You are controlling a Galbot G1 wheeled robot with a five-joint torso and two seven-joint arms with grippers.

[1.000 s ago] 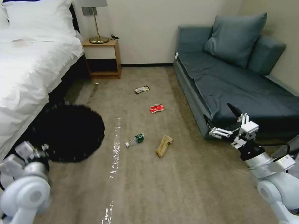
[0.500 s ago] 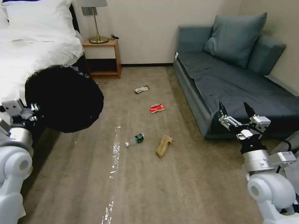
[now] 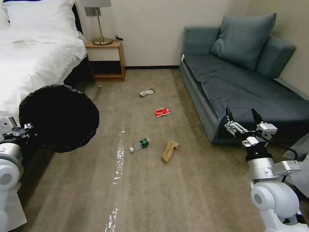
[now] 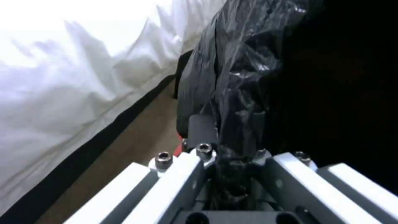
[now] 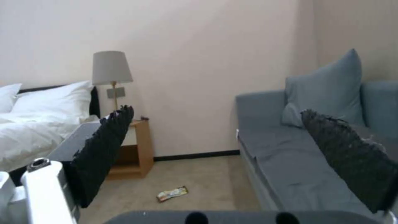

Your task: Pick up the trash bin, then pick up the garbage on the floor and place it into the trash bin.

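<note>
Head view: trash bin (image 3: 59,117) aloft at nine o'clock, left gripper (image 3: 20,132) at its rim; garbage (image 3: 169,150) on floor, centre.
Left wrist view: jaws pinching liner only; slip risk.
Right wrist view: right gripper (image 5: 224,155) jaws spread, empty.

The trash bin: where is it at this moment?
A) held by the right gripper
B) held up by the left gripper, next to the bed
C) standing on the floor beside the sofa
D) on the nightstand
B: the left gripper is clamped on the black-lined rim of the trash bin, raised beside the bed.
</note>
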